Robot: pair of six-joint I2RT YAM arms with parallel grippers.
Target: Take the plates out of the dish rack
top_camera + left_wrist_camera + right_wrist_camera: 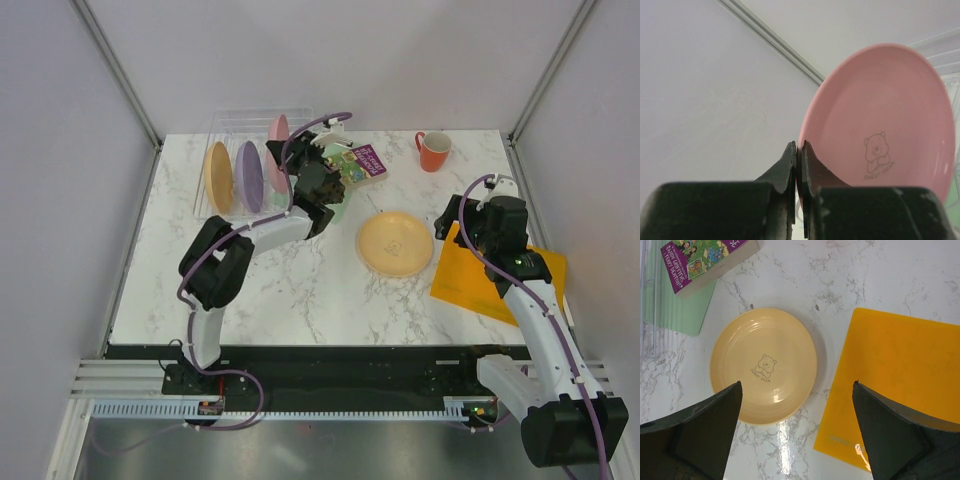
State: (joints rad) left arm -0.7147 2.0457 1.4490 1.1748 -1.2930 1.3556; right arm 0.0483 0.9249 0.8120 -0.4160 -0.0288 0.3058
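Pinching the rim of the pink plate (880, 125), the left jaws are shut on it at the right end of the rack (238, 116), a hold suited to lifting it straight out. The purple plate (248, 176) and a yellow plate (217, 177) stand on edge further left in the rack. The other yellow plate (395, 243) lies flat on the surface (300, 290) right of the rack, with the right jaws wide and empty beyond it.
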